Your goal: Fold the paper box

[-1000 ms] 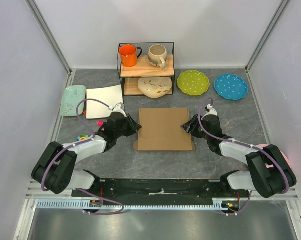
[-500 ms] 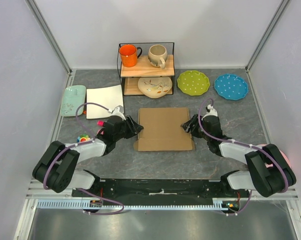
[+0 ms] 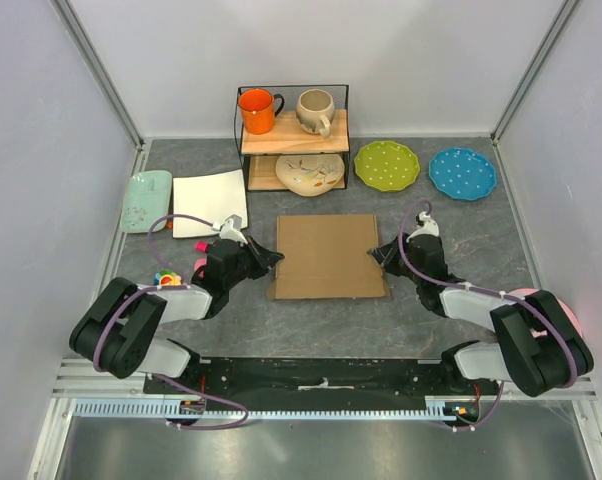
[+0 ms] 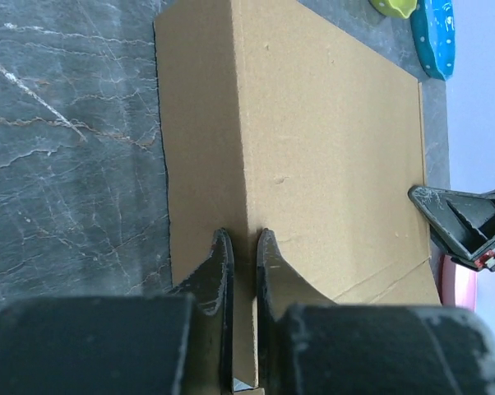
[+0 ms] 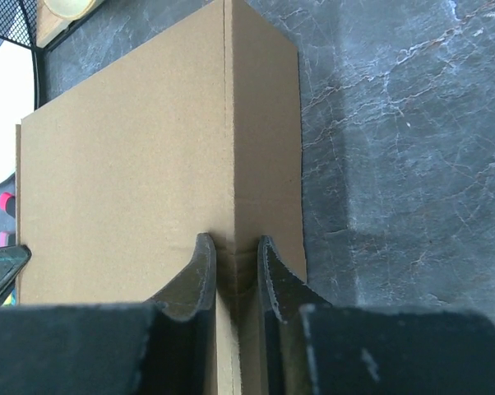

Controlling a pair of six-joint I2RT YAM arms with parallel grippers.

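The paper box (image 3: 329, 257), plain brown cardboard, lies closed and flat in the middle of the table. My left gripper (image 3: 274, 258) sits at its left side. In the left wrist view its jaws (image 4: 239, 240) are pinched on the box's side edge (image 4: 246, 164). My right gripper (image 3: 382, 254) is at the right side. The right wrist view shows it (image 5: 231, 244) clamped on the opposite edge of the box (image 5: 124, 173). Each wrist camera also catches the other gripper across the lid: the right one (image 4: 465, 222) and the left one (image 5: 1, 265).
A wire rack (image 3: 292, 140) at the back holds an orange mug (image 3: 257, 110), a beige mug (image 3: 315, 110) and a bowl (image 3: 309, 173). Green plate (image 3: 386, 165) and blue plate (image 3: 462, 173) lie back right. A white square plate (image 3: 210, 202) and pale green tray (image 3: 146, 200) lie left.
Both grippers went from open to pinched on the box's left and right edges. The left gripper stayed at about the same place on its edge.
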